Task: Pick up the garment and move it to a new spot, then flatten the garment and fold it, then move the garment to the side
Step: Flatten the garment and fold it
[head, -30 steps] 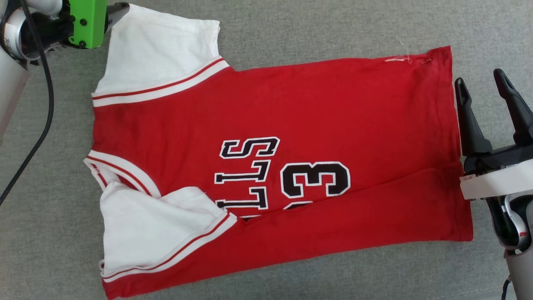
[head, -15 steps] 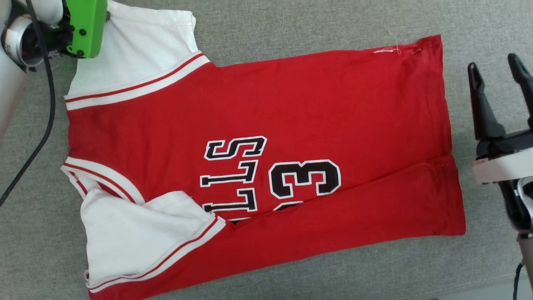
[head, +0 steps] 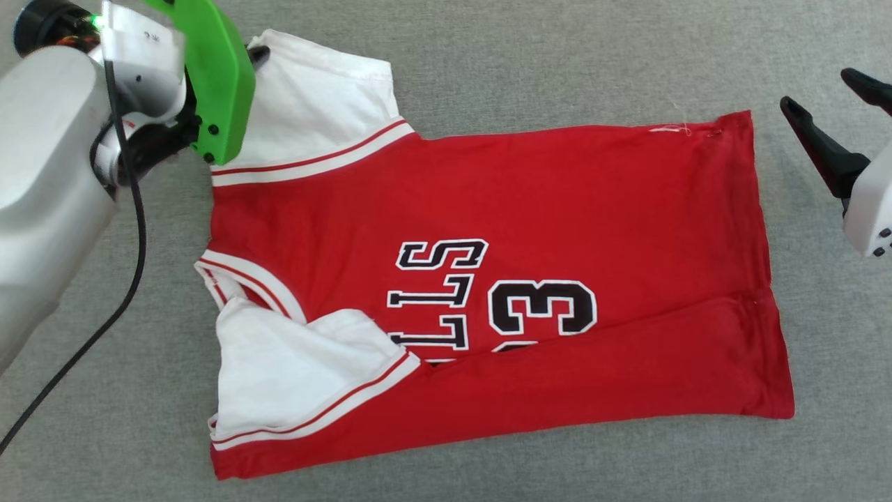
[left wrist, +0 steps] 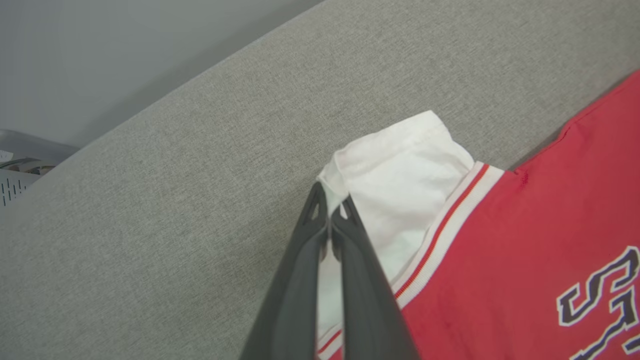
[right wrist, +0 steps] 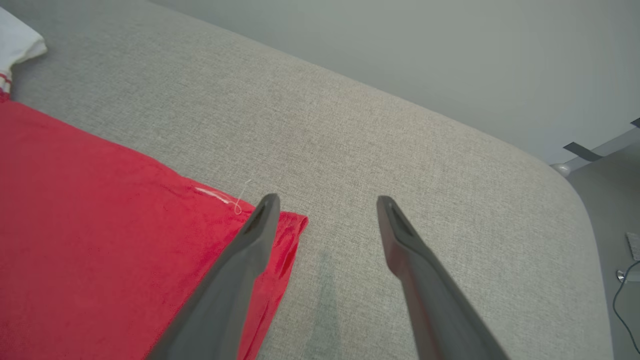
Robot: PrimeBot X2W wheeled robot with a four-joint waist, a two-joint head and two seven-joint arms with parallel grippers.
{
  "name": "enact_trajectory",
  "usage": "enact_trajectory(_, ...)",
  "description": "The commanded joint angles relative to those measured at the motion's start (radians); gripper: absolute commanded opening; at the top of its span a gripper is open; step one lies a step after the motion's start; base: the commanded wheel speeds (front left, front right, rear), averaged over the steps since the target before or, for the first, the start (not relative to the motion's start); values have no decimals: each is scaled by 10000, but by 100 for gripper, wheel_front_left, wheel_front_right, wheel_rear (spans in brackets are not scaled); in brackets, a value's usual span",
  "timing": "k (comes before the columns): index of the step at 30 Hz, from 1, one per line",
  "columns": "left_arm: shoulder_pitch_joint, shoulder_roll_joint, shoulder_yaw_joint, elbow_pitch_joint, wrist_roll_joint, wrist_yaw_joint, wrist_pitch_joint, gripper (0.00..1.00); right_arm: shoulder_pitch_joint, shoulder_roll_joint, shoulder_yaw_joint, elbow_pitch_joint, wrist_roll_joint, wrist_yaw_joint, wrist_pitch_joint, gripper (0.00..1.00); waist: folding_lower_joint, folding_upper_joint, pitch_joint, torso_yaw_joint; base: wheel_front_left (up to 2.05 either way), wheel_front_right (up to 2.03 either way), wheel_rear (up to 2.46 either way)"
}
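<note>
A tabletop [head: 529,63] covered in grey woven fabric is seen; its rounded far corner is shown in the right wrist view. A plain pale grey wall [left wrist: 100,50] is seen behind it. A white perforated object [left wrist: 15,185] is glimpsed beside the tabletop's edge. Beyond the corner, a dark strip [right wrist: 582,149] and a thin cable [right wrist: 625,295] are seen.

1. Work surface: grey woven fabric [head: 529,63], flat, with a fine even weave, running edge to edge in the head view.
2. Its far edge runs straight, then rounds off at a corner [right wrist: 570,175].
3. Wall [right wrist: 425,55] behind: plain, pale grey.
4. Floor [right wrist: 612,210] beyond the corner: grey, with a short dark strip [right wrist: 582,148] and a thin cable [right wrist: 621,300] at the frame edge.
5. White perforated object [left wrist: 12,187] low against the wall; kind unclear.
6. Light: soft, even.
</note>
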Motion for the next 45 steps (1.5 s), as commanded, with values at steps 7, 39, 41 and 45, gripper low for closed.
enact_trajectory(7, 528, 133, -159, -1051, 191, -7, -815, 0, -1279, -953, 1580, 1190, 1830, -7, 3336, 100, 0, -1, -346, 890, 0, 0, 0)
enact_trajectory(39, 2824, 821, -554, -2738, 379, 947, -2390, 0, -940, -1294, 4094, 2598, 2928, -7, -992, 0, 0, -1, -1772, 1215, 0, 0, 0)
enact_trajectory(41, 3306, 981, -613, -3016, 294, 1154, -2549, 0, -464, -1398, 4040, 2405, 2999, -7, -1229, 0, 0, -1, -2007, 1252, 0, 0, 0)
enact_trajectory(45, 4237, 1307, -809, -3550, 177, 1579, -2753, 0, 576, -1555, 3838, 2123, 3005, -7, -1698, 0, 0, -1, -2385, 1347, 0, 0, 0)
